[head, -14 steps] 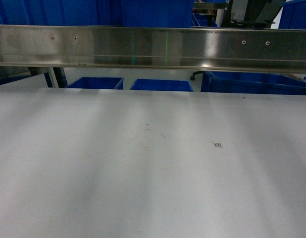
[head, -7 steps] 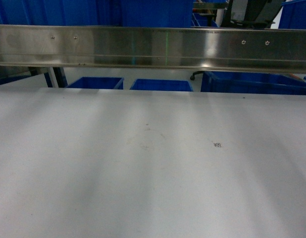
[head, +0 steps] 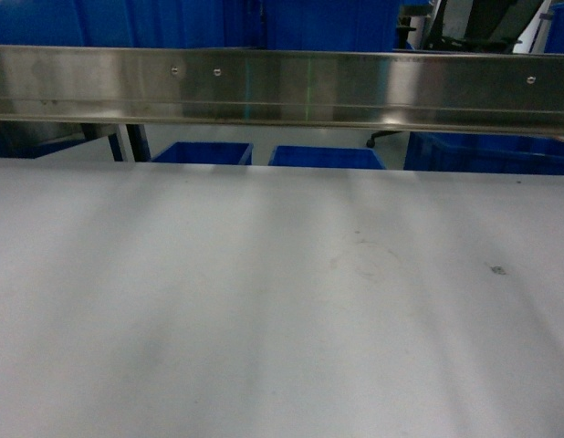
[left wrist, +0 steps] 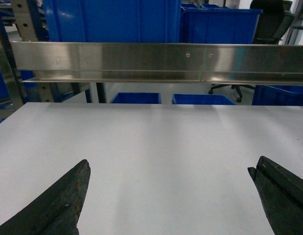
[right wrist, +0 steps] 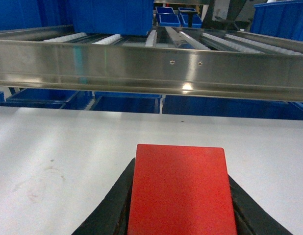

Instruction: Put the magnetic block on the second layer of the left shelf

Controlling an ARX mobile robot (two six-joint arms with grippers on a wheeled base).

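Note:
The magnetic block (right wrist: 181, 191), a bright red cube, fills the bottom middle of the right wrist view. My right gripper (right wrist: 180, 171) is shut on it, with a black finger pressed against each side. It hangs just above the white table (right wrist: 53, 142). In the left wrist view my left gripper (left wrist: 171, 164) is open, its two dark fingertips (left wrist: 80, 178) far apart with only bare table between them. Neither gripper shows in the head view. The left shelf second layer is out of view.
A shiny steel rail (head: 282, 87) runs across the table's far edge. Blue crates (head: 202, 152) stand on the floor behind it. A perforated steel upright (left wrist: 24, 19) and tall blue crates (left wrist: 112, 19) stand far left. Roller tracks (right wrist: 239, 41) lie beyond the rail.
The head view has swung to the left: the rail's screws, the floor crates and the small mark on the table have all shifted rightwards in the picture.

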